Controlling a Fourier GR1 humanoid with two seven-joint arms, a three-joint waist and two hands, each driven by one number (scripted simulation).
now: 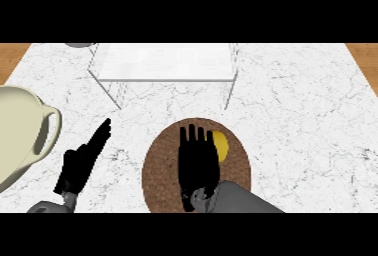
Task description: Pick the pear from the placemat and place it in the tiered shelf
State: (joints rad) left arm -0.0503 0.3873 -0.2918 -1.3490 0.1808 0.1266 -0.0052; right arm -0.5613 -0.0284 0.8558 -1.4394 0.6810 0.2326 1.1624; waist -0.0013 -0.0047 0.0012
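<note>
Right hand [198, 162] over the brown placemat [159, 172] at lower centre of the frame, fingers straight and spread, hiding much of the yellow pear [220, 145], which lies on the placemat just right of the fingers. Tiered shelf [164, 65] at upper centre, on the marble tabletop [303, 115]. Left hand [83, 162] at lower left, fingers straight, beside a cream jug [18, 130] at the left edge.

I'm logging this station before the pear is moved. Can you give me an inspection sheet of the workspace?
Surface: white marble counter, wood showing at the far corners.
Job's things: yellow pear on the round brown placemat, partly hidden; white tiered shelf at the far side, nothing seen on it.
Clutter: cream pitcher at the left edge; grey object by the shelf, cut off.
Robot hands: right robot hand open over the placemat beside the pear; left robot hand open, left of the placemat.
Cables: nothing seen.
Surroundings: nothing seen.
</note>
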